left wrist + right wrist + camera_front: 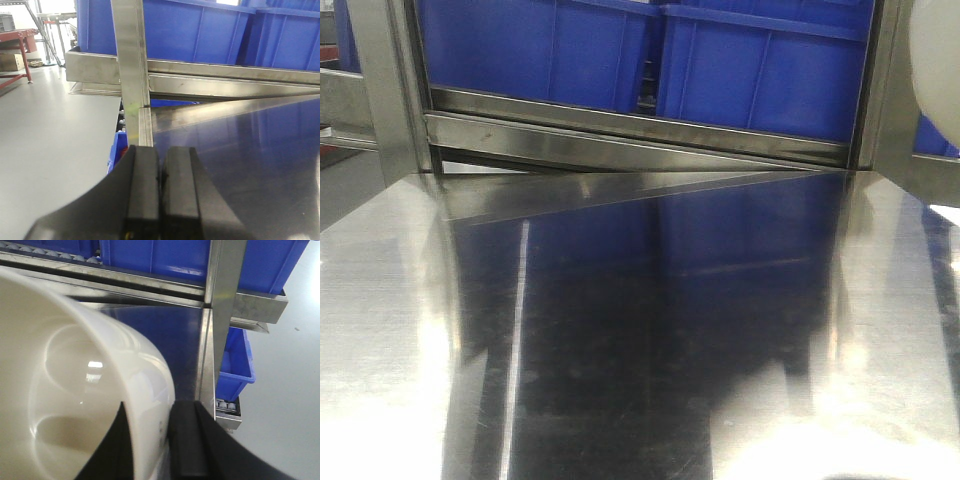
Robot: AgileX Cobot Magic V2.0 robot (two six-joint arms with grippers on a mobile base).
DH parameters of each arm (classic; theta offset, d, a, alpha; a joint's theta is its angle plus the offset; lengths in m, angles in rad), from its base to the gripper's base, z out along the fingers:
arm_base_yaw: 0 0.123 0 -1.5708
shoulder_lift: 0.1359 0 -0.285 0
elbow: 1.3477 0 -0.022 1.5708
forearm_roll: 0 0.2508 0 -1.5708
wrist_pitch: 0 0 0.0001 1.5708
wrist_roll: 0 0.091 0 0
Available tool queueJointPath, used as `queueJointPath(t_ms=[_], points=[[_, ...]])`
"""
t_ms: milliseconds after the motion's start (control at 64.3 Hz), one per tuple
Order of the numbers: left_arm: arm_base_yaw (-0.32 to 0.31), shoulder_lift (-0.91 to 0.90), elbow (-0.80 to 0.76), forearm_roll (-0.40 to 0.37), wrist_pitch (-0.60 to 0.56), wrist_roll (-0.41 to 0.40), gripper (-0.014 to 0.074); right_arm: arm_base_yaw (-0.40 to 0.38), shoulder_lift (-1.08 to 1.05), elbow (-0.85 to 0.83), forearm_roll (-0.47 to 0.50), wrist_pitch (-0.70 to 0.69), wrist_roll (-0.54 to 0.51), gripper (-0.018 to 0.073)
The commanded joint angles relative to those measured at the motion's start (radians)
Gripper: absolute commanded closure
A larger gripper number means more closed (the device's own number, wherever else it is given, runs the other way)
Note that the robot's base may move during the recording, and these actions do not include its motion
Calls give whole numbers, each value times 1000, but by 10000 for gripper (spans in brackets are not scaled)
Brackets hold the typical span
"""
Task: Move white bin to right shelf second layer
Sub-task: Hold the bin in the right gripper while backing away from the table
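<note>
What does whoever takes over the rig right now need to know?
Left gripper: fingers shut, empty, at the shiny steel tabletop's left edge.
Right gripper: fingers clamped across the rim wall of the smooth cream-white plastic bin.
Stainless steel roller rack level: the section ahead holds large blue plastic crates.
Done: bin grasped.
Left: place the bin on the right shelf's level, then release.
</note>
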Motion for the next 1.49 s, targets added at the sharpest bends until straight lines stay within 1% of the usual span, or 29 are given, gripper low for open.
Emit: queueJointPath(t_ms=[0, 1477], points=[[-4, -14, 37, -5, -84, -4, 512, -5, -1, -30, -6, -107, 1, 526], [-4, -14, 37, -5, -84, -4, 512, -5, 4, -30, -6, -104, 1, 526]])
